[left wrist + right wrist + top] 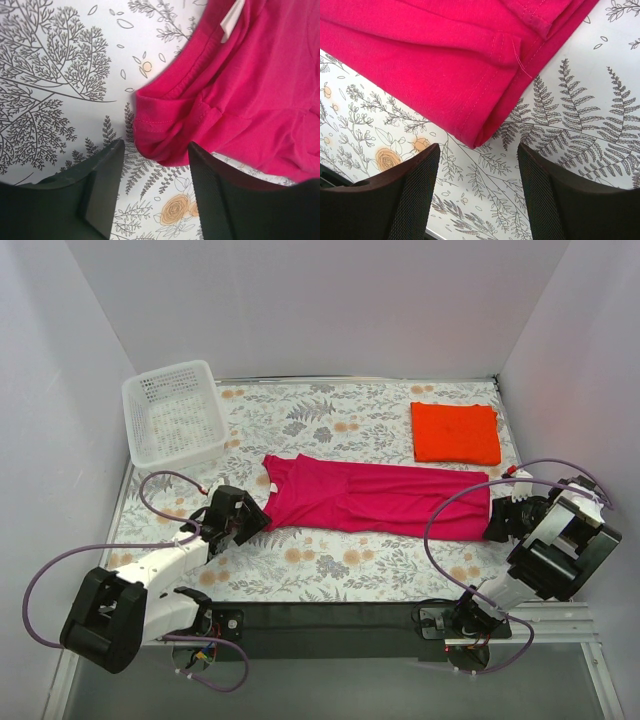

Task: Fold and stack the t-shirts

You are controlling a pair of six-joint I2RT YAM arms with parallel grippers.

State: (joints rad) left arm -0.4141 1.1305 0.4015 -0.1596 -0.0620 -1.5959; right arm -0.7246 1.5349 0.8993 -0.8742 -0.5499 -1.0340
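The magenta-pink t-shirt [380,498] lies across the middle of the table as a long, narrow folded strip, neck end to the left. The orange-red t-shirt [455,432] sits folded into a rectangle at the back right. My left gripper [258,512] is at the strip's left end. Its jaws are open, and a rolled sleeve edge of the pink cloth [165,145] reaches in between the tips [156,147] without being pinched. My right gripper [495,522] is at the right end, open, with the hem corner [475,137] just ahead of its tips [477,149].
A white perforated basket [175,415] stands at the back left, with nothing visible inside it. White walls close in on the left, back and right. The floral tablecloth [330,565] shows between the pink strip and the arm bases.
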